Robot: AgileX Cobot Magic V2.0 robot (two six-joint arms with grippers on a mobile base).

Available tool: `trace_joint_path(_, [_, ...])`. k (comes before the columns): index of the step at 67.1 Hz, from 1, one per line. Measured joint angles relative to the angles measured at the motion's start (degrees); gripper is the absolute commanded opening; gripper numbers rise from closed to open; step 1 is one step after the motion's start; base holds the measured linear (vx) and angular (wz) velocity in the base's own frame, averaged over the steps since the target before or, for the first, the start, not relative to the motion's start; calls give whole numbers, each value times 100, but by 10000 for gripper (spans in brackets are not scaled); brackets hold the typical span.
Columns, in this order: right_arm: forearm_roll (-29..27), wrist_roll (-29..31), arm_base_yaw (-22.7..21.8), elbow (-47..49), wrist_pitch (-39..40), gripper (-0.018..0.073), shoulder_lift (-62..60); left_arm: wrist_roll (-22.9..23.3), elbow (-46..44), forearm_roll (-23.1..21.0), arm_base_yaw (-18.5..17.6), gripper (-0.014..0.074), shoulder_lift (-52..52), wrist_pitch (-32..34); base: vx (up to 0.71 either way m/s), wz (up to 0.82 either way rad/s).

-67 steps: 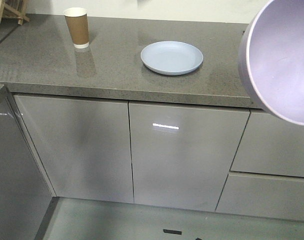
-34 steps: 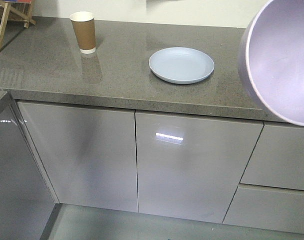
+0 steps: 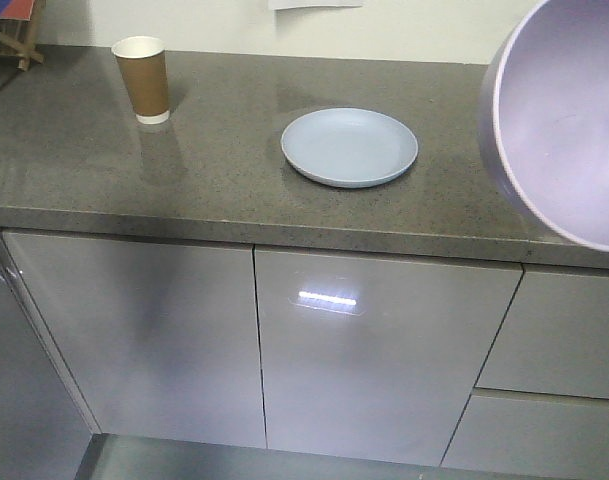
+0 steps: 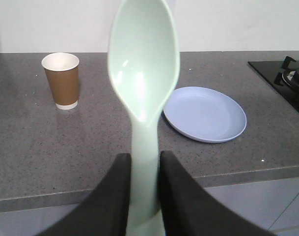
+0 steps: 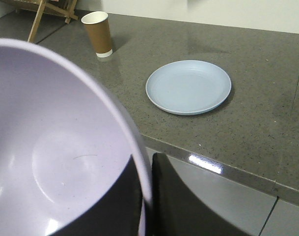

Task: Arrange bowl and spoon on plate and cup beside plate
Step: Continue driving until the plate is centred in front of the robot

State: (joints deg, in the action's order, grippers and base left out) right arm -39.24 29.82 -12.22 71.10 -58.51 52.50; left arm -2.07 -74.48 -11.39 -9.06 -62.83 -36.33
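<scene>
- Resting flat on the grey speckled countertop (image 3: pixel 214 190), the plate (image 3: pixel 350 147) is seen lying right side up, with nothing on it, a short way back from the counter's front edge.
- The bowl (image 5: pixel 56 162) is held off the counter, tilted so that its glossy lilac inside faces the front camera; in that view it fills the upper right corner, well apart from the plate.
- The bowl's rim is pinched between the dark fingers (image 5: pixel 174 196) of the right gripper (image 5: pixel 147 196), one finger being seen inside the wall and one outside, closed tight on it.
- The spoon (image 4: pixel 143 98) is held upright in the left wrist view, scoop uppermost and its hollow turned toward the camera, clear of the counter.
- The spoon's thick handle is clamped between the two black fingers (image 4: pixel 115 196) of the left gripper (image 4: pixel 144 196), which are closed against both of its sides.
- The cup (image 3: pixel 143 79) stands upright near the back left of the countertop, well apart from the plate, its white inside showing.
- Glossy grey cabinet doors (image 3: pixel 364 350) are seen under the counter, and a black hob (image 4: pixel 286 78) is visible at the right edge of the left wrist view.
</scene>
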Motion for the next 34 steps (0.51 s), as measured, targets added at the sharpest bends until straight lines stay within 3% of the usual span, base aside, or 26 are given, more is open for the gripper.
trace_joint_path(34, [0,0,0,0,0,-6,0,0,0,0,0,-7,0,0,8,-5])
